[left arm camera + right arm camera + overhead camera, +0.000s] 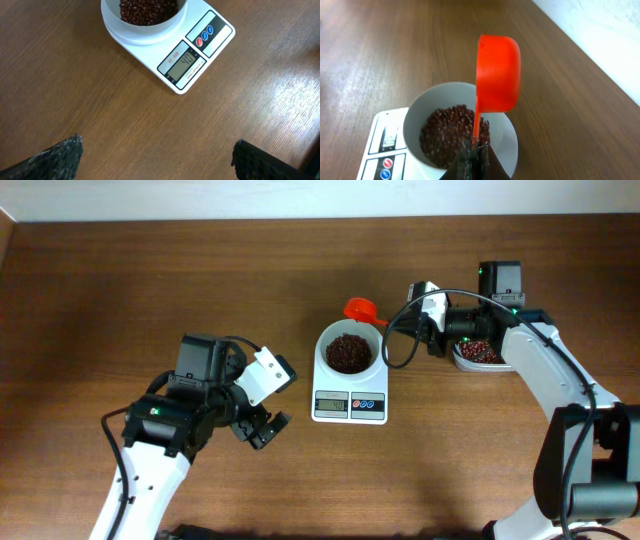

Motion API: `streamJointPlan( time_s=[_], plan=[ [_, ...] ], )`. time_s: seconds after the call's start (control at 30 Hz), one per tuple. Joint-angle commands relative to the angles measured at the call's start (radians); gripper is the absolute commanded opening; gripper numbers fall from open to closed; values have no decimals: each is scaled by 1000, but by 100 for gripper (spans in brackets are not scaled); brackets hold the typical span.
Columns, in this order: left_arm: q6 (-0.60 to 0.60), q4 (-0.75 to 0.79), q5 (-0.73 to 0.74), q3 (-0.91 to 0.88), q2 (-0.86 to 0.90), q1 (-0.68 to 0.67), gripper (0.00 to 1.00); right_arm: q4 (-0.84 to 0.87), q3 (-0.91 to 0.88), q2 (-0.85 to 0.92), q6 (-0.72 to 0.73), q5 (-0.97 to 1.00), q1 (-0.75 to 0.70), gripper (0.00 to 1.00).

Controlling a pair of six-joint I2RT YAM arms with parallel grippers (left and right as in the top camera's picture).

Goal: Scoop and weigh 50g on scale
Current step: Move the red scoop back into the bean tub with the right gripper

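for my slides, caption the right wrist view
Right gripper holds a red scoop tipped beside the bowl of beans on the scale

L hand spread wide, hovering well above the table, R arm extended inward, R hand pinching scoop handle.

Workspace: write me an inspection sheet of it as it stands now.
Surface: brown wooden table, no spilled beans seen.
Job's things: scale at centre, its bowl holding beans; display digits unclear.
Job's supply: tub of beans by the right arm, partly hidden.
Grippers: left gripper open over bare wood; right gripper shut on the red scoop, which is tipped sideways at the bowl's far rim.
Cables: black cable looping at the right wrist.
Surroundings: white wall along the far edge.
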Motion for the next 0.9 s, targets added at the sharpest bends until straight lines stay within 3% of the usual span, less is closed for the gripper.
streamJointPlan(
  time_s=[0.0, 0.03, 0.1, 0.2, 0.3, 0.37, 0.47, 0.53, 0.67, 0.77, 0.87],
  plan=[
    [12, 2, 0, 15, -8, 3, 99, -8, 6, -10, -7, 54, 5, 4],
    [12, 2, 0, 15, -8, 3, 99, -8, 6, -10, -7, 63, 4, 4],
    [12, 2, 0, 15, -8, 3, 99, 0, 7, -14, -7, -122, 5, 4],
    [12, 2, 0, 15, -8, 3, 99, 4, 9, -15, 74, -45, -25, 4],
    [12, 2, 0, 15, -8, 3, 99, 11, 11, -82, 319, -39, -194, 4],
    [12, 2, 0, 15, -8, 3, 99, -12, 11, -154, 596, 92, -386, 4],
    [12, 2, 0, 15, -8, 3, 99, -269, 11, -226, 653, 101, -586, 4],
    [12, 2, 0, 15, -8, 3, 99, -463, 10, -224, 653, 132, -637, 4],
    [12, 2, 0, 15, -8, 3, 99, -543, -36, -222, 653, 360, -608, 4],
    [12, 2, 0, 15, -8, 3, 99, -510, 0, -221, 856, 598, -496, 4],
    [12, 2, 0, 15, -8, 3, 99, -514, 58, -221, 946, 959, -321, 4]
  ],
)
